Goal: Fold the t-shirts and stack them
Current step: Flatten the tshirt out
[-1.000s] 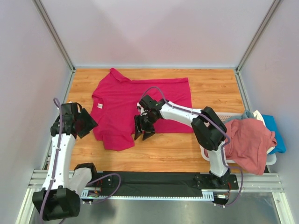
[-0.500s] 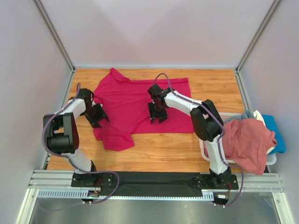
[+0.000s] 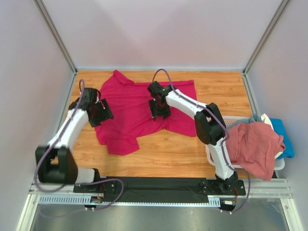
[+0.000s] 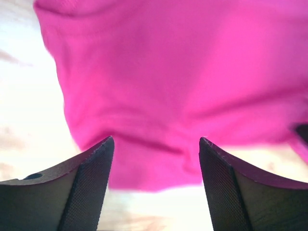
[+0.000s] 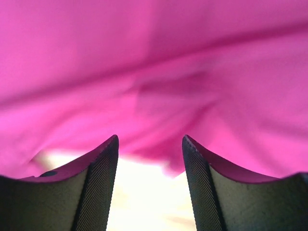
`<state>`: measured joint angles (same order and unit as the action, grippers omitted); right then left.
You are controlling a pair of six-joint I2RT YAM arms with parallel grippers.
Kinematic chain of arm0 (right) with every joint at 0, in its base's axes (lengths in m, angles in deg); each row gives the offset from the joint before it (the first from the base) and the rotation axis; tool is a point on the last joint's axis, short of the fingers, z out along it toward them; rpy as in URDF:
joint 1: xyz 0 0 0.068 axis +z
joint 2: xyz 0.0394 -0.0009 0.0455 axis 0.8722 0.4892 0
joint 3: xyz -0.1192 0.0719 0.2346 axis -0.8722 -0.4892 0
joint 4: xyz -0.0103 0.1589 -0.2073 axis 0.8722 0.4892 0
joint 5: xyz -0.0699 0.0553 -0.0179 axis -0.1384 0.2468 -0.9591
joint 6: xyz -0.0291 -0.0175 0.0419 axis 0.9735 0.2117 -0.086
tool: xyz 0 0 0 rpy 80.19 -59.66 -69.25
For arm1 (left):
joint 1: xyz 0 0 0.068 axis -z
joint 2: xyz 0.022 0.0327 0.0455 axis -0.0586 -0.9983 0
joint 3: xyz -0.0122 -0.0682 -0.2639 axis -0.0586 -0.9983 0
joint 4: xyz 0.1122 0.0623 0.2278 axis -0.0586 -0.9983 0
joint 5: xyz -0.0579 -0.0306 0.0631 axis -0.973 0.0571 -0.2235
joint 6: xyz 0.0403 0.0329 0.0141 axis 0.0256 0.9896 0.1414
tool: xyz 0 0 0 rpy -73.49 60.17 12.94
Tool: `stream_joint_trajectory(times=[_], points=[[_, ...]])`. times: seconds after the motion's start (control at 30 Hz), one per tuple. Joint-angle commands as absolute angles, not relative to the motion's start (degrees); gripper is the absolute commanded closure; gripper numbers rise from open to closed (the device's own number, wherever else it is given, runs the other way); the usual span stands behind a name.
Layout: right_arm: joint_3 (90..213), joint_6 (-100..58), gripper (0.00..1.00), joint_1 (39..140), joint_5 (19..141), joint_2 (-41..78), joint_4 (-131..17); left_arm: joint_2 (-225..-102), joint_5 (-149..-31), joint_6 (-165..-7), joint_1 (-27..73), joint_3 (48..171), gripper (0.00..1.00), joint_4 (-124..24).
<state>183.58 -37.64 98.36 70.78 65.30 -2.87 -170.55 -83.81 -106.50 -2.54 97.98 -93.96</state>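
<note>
Pile: a pink shirt drapes over the white basket at 4 o'clock of the table, with a blue shirt at its right. Nothing here has shifted since a second ago.
Left gripper: fingers spread wide with nothing between them. It sits at the sleeve at 9 o'clock of the magenta shirt. A second ago it hung off the cloth at the table's left edge.
Right gripper: fingers apart, bare table showing in the gap and cloth just past the tips. It has moved from the near hem towards 12 o'clock, to mid-shirt.
Magenta shirt: lies flat across the far middle of the table. Its near hem, straight before, is now drawn up unevenly at 5 o'clock.
</note>
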Motion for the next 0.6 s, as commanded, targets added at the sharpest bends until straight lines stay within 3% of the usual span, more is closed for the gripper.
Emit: stream_joint_trajectory(times=[0.0,0.1,0.13,0.27,0.57], points=[[183.8,-38.6,0.42,108.2,71.5,56.3,-3.2,-155.8,-77.2,-109.6,0.6,92.5,0.23,-98.6],[183.7,-41.9,0.48,115.0,75.7,56.7,-7.1,-146.3,-74.2,-111.4,0.7,88.7,0.24,-101.2],[183.8,-43.2,0.58,116.6,76.9,57.3,-9.5,-144.3,-72.5,-111.6,0.7,88.5,0.24,-102.9],[185.0,-46.8,0.74,123.1,82.0,62.5,-13.3,-138.0,-67.6,-110.0,0.7,90.7,0.24,-106.2],[187.7,-47.4,0.71,126.0,80.2,71.4,-17.1,-134.7,-70.5,-111.9,0.7,93.5,0.26,-110.2]])
